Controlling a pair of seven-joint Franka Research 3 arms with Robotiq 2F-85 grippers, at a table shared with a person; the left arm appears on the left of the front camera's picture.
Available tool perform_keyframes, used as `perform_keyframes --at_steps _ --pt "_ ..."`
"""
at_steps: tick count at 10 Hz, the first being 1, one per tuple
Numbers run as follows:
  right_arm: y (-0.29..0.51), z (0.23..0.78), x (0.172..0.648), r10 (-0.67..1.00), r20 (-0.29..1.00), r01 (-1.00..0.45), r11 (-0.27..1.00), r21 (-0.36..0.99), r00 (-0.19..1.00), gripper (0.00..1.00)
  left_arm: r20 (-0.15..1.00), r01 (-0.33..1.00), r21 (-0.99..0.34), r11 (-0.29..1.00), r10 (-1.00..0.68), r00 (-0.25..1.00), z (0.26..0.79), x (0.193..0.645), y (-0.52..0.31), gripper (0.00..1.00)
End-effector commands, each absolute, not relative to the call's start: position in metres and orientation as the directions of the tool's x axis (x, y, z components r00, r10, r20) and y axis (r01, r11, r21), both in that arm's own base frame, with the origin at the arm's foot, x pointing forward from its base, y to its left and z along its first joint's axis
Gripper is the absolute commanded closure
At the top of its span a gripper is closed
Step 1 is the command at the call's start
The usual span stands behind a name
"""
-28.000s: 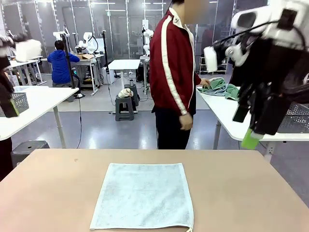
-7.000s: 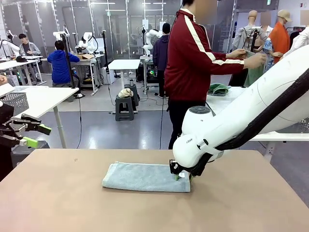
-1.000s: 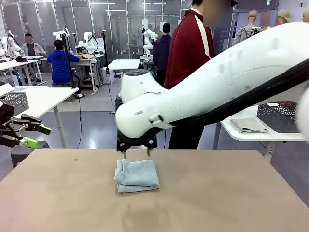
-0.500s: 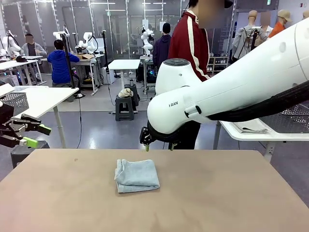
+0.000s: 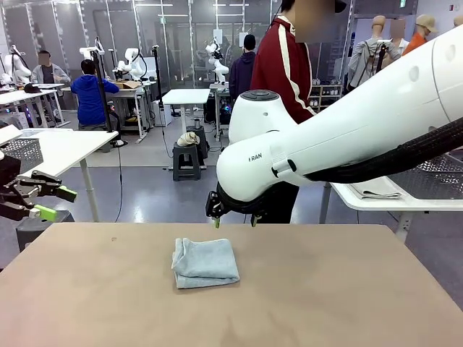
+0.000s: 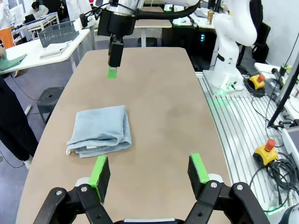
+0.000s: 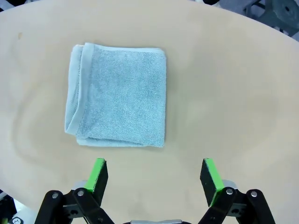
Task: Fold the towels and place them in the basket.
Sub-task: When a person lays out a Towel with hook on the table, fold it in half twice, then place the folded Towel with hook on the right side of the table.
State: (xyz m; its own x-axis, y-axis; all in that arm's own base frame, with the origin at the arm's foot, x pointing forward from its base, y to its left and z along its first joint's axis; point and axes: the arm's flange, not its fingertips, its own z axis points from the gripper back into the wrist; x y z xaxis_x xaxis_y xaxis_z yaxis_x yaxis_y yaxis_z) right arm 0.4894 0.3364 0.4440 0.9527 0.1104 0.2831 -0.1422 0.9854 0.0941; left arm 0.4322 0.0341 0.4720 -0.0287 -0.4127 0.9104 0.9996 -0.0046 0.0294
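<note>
One pale blue-grey towel (image 5: 205, 262) lies folded into a small square in the middle of the table, also seen as towel (image 6: 100, 130) and towel (image 7: 119, 95). My right gripper (image 5: 233, 219) hangs open above the table's far edge, just behind the towel and apart from it; its own camera looks straight down on the cloth past right gripper (image 7: 154, 176). My left gripper (image 5: 51, 203) is held open off the table's left side, empty, with left gripper (image 6: 149, 170) facing across the table. The dark lattice basket (image 6: 58, 32) stands on a side table, by another folded towel (image 6: 53, 49).
A person in a red jacket (image 5: 286, 72) stands beyond the far edge, behind my right arm. The side table (image 5: 394, 202) on the right carries a folded towel (image 5: 376, 189) and the basket (image 5: 441, 173). A second lattice basket (image 5: 25, 152) sits on the left table.
My right gripper has moved from high on the right to just behind the towel. The towel has gone from spread flat to folded into a small square, and the left gripper has moved down and across.
</note>
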Motion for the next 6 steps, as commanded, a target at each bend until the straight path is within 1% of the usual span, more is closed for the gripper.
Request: perform_keyframes --at_steps 1,6 --pt "0.3387 0.4453 0.4928 0.110 0.285 -0.139 0.987 0.084 0.952 0.00 0.917 0.999 0.038 -0.011 -0.397 -0.040 0.4742 0.4288 0.0338 0.15" --pt "0.3387 0.4453 0.4928 0.110 0.285 -0.139 0.987 0.084 0.952 0.00 0.917 0.999 0.038 -0.011 -0.397 -0.040 0.4742 0.4288 0.0338 0.15"
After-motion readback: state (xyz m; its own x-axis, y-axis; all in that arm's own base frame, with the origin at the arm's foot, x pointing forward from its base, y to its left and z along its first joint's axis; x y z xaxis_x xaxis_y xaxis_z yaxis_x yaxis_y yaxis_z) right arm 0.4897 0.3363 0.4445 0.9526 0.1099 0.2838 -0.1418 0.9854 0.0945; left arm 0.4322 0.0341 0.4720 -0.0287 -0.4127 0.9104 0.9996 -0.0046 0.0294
